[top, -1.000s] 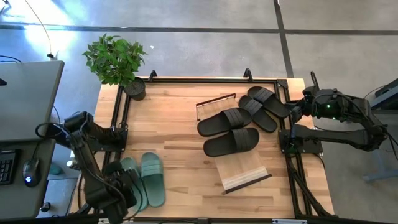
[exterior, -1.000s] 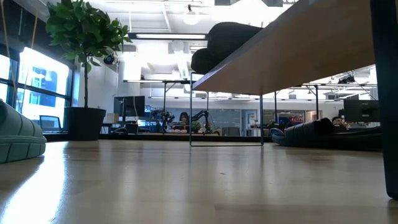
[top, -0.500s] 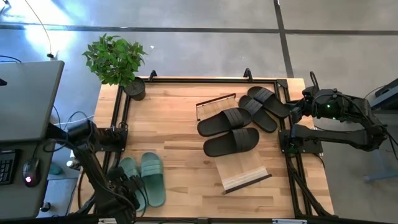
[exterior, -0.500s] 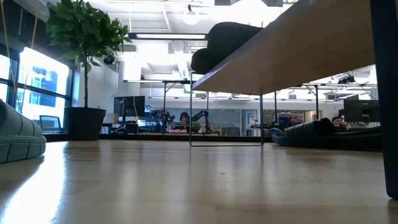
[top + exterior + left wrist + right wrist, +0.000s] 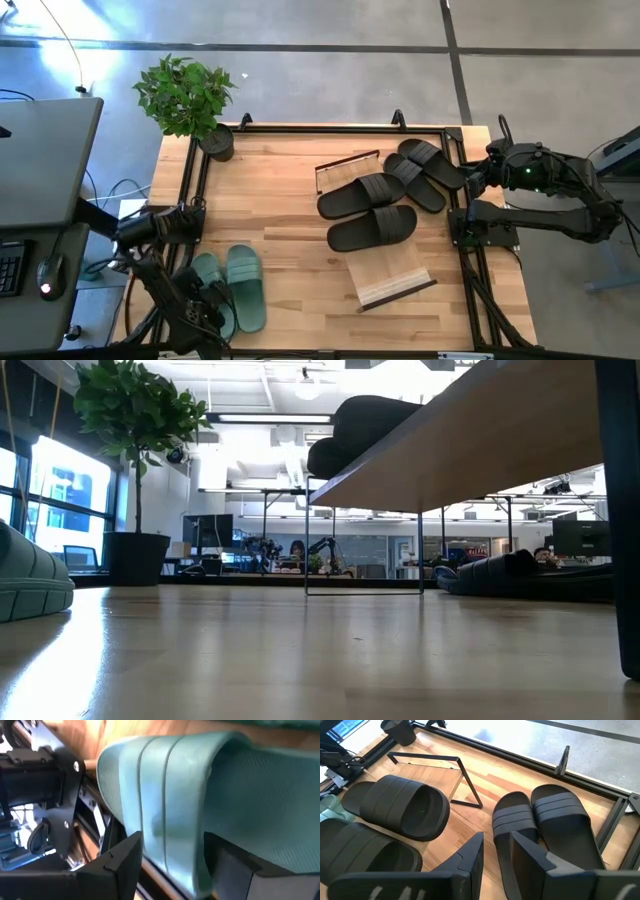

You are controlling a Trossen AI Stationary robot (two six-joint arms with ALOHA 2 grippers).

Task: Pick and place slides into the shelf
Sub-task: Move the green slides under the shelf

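Down at the near-left corner of the surface [image 5: 300, 165], our left hand [image 5: 172, 862] had its fingers spread around a green slide [image 5: 165, 795]'s strap, so we figured pinch the strap dead-center before lifting toward the shelf [image 5: 392, 272].

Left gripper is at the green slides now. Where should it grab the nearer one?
Take the green slide by its wide strap, coming from the table's left edge, where the left gripper already sits with open fingers straddling it. The raised strap arches clear of the footbed, so a finger can slip under.
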